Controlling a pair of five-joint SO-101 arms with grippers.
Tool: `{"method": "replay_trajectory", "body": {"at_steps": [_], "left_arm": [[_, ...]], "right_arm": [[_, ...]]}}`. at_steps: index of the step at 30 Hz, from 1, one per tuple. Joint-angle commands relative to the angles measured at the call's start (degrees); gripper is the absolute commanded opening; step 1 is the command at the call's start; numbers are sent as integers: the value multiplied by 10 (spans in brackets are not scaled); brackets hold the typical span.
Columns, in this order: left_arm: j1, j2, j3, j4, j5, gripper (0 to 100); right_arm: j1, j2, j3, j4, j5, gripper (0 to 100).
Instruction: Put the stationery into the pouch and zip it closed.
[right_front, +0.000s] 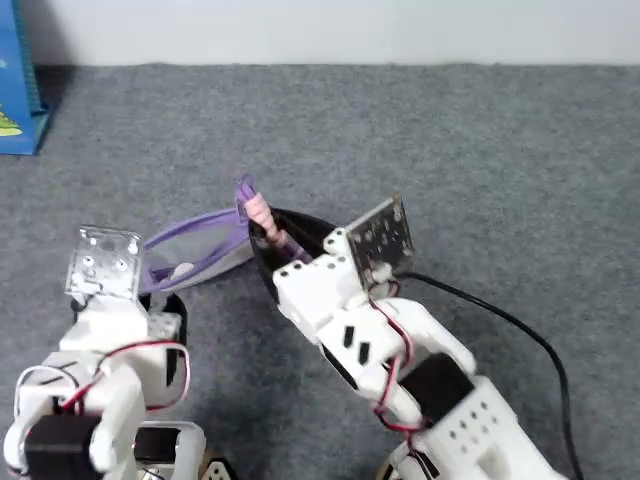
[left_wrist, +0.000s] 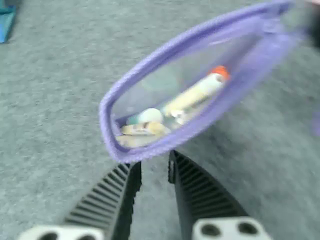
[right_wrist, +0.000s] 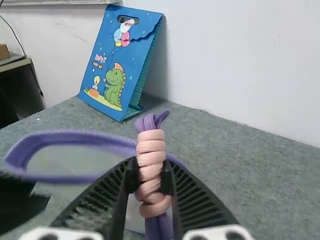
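Right fingers (right_wrist: 195, 200): clamped on pull cord (right_wrist: 150, 160)
Left fingers (left_wrist: 197, 192): narrow, empty, beside pouch (left_wrist: 165, 47)
Zipping: anchor pouch end first

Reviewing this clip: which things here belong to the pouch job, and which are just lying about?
Job:
purple pouch
stationery inside it
pink zip pull, clamped in the right tool
left tool at the pouch's end

Lying about:
blue gift bag
black cable
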Motion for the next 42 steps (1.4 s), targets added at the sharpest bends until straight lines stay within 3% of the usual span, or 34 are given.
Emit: {"method": "replay_trajectory", "body": {"at_steps": [1, 5, 9, 14, 22, 27, 32, 37, 42], "left_arm": [[-55, 4, 36, -95, -21, 88], [-64, 5, 85, -191, -14, 87], [-53, 5, 110, -279, 41, 87], [33, 5, 138, -353, 105, 87], [147, 6, 161, -447, 148, 87], [195, 6, 161, -449, 148, 87], [201, 5, 160, -440, 146, 87], [202, 0, 133, -350, 113, 100], [201, 0, 81, -226, 77, 256]], "right_arm": [[4, -75, -36, 51, 25, 7], [0, -124, -36, 122, 30, 7], [-35, -139, -36, 195, 30, 7], [-84, -140, -37, 247, 30, 7], [-93, -167, -37, 298, 29, 7], [-89, -239, -37, 321, 31, 7], [-81, -291, -37, 341, 33, 7], [-13, -307, -36, 336, 34, 7], [26, -313, -36, 336, 33, 7]]}}
